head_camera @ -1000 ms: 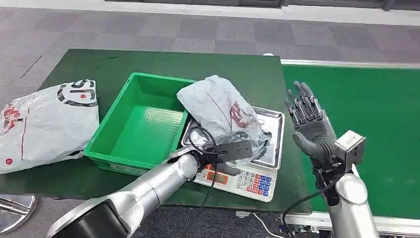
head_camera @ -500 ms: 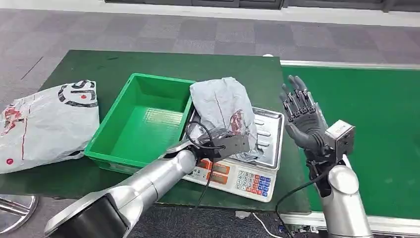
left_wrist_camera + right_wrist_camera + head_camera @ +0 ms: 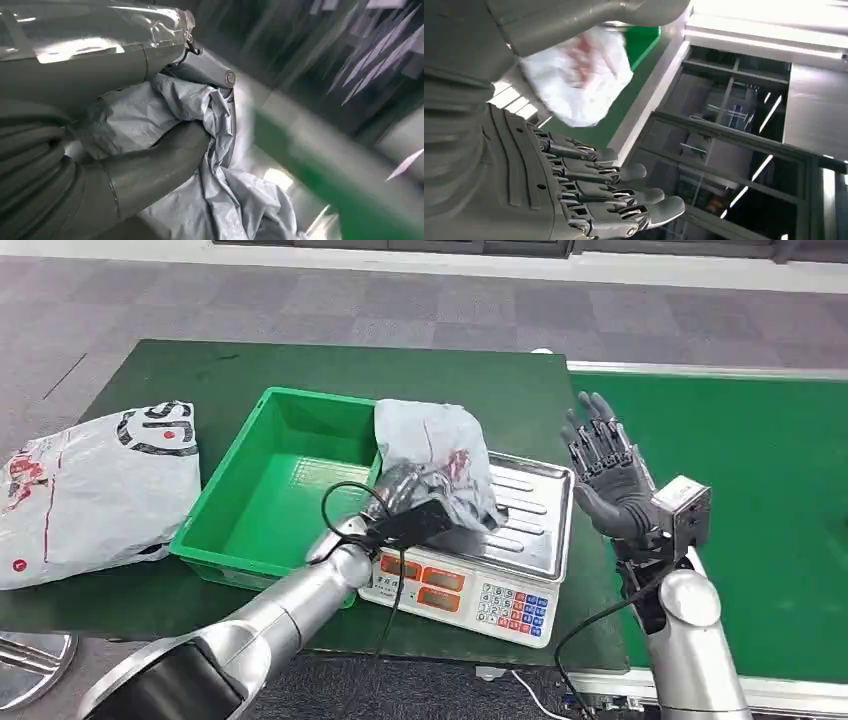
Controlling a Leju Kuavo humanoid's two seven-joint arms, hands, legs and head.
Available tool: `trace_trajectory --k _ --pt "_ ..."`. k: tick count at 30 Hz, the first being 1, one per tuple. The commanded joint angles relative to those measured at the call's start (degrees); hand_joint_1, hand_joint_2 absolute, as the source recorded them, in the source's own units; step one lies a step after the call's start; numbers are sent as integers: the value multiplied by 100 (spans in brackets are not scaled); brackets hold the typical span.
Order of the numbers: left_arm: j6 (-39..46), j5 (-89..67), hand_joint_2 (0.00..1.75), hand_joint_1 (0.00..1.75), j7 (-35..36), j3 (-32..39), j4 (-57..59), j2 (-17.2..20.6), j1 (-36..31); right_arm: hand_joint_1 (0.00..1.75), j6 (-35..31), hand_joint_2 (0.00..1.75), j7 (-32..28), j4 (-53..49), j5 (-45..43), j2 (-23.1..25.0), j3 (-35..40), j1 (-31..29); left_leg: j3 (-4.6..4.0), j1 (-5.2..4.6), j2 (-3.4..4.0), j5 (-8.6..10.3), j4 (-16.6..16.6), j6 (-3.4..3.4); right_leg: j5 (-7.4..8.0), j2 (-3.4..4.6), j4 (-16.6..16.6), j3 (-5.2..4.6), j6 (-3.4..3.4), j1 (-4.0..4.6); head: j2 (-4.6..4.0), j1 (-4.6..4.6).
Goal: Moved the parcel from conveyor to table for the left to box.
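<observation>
Over the scale (image 3: pixel 530 530), at its edge nearest the bin (image 3: pixel 280 490), the left hand (image 3: pixel 415 502) has its fingers (image 3: pixel 155 165) clamped on the parcel (image 3: pixel 432 462), a crumpled grey bag bunched in the grip. Left wrist view confirms it: thumb and fingers wrapped round a fold of grey plastic. Parcel hangs partly over the scale tray, partly over the bin's near wall, tilted toward the bin, so likely mid-transfer into the bin. Right hand (image 3: pixel 605 480) is raised on the scale's far side from the bin, fingers apart and upright, holding nothing; probably parked clear so the left can work. Conveyor (image 3: pixel 760 500) lies beyond it. A second, bigger bag (image 3: pixel 95 490) rests on the table (image 3: pixel 300 365) on the bin's far side from the scale. In the way: the bin's wall, which the parcel must clear, and the left arm's cable looping near the scale display.
</observation>
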Motion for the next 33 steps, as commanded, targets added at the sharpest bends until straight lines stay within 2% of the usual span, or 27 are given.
trace_trajectory --k 1,5,6,8,9,10,11,13,14,16,19,22,25,26,27,30,32,33 --pt "1544 -1213 175 175 -213 2203 -3245 717 881 0 -160 175 6 183 -166 -3 -104 -62 14 9 24 -8 -6 -25 5 48 -9 5 -4 4 0 0" --pt "1544 -1168 175 175 -213 2192 -3237 759 856 0 -162 175 5 184 -169 -14 -113 -59 6 7 13 -6 -1 -21 0 34 -3 -1 -3 3 0 0" --pt "1544 -2279 175 175 -213 3152 -3848 484 1107 0 -191 175 6 193 -206 -43 -90 -60 6 6 14 -5 -2 -15 -1 27 -4 -1 -4 2 0 0" --pt "1544 -3055 175 175 -213 3985 -4143 369 1139 0 -243 175 -5 200 -262 -143 -94 -24 10 11 27 -10 -2 -24 2 50 -9 2 -4 5 0 0" --pt "1544 -3253 175 175 -213 4232 -3997 389 1057 0 -261 175 -16 186 -297 -196 -109 17 -6 7 24 -7 5 -14 1 37 0 -14 -4 3 0 0" --pt "1544 -3399 175 175 -5 4564 -2189 583 435 0 -321 175 -18 54 -321 -244 -201 192 -1 12 30 -11 7 -21 1 50 -1 -9 -5 7 0 0" --pt "1544 -3865 175 175 583 4619 -1511 736 182 0 -322 175 -27 -43 -319 -258 -263 296 1 13 23 -10 5 -22 0 46 -3 -5 -5 7 0 0" --pt "1457 -3627 175 175 662 4583 -639 924 -90 0 -283 175 -43 -168 -298 -256 -357 414 14 4 3 -2 -6 -15 -5 14 -4 7 -7 -1 0 -2" --pt "1257 -3802 175 175 1201 4428 -150 1053 -201 0 -253 175 -41 -181 -277 -250 -381 427 23 6 -4 2 -14 -21 -2 13 -12 17 -8 -1 0 2" --pt "684 -3794 175 175 1560 4342 125 1166 -141 0 -197 175 -33 -186 -245 -250 -423 467 26 9 6 6 -18 -28 5 28 -14 17 -12 2 0 0" --pt "599 -3840 175 175 1655 4283 214 1178 -65 0 -172 175 -35 -167 -228 -233 -438 482 21 8 30 -1 -14 -31 11 42 -12 0 -21 3 0 0" --pt "14 -3981 175 175 2139 4127 288 1166 -41 0 -134 175 -35 -146 -159 -167 -462 500 4 13 26 2 -1 -28 5 36 -1 -11 -17 7 0 0" --pt "-466 -4001 175 175 2226 4044 323 1121 14 0 -109 175 -30 -98 -104 -95 -470 510 17 16 29 -4 -6 -35 4 47 -9 3 -17 9 0 0" --pt "-409 -4084 175 35 2268 3978 275 1117 38 0 -107 175 -24 -70 -90 -83 -479 493 6 15 27 0 -3 -29 5 38 -6 -6 -17 9 0 2" --pt "-384 -4007 175 0 2222 4047 204 1084 68 0 -101 175 -12 -50 -68 -65 -502 479 14 20 24 -3 -4 -36 5 43 -10 3 -17 12 0 0" --pt "-31 -3609 175 0 1631 4294 -115 995 188 0 -142 175 45 -81 -11 -54 -562 504 3 17 17 -2 -3 -33 4 38 -6 -5 -16 10 0 0" --pt "90 -2796 175 0 637 4693 -654 852 374 0 -207 175 91 -118 -16 -77 -625 530 1 16 22 -2 -3 -30 5 38 -6 -8 -16 9 0 0" --pt "-375 -1751 175 0 -213 5030 -1294 733 586 0 -242 175 107 -126 -29 -103 -633 519 5 19 16 -2 -6 -35 5 38 -11 -3 -16 11 0 0"
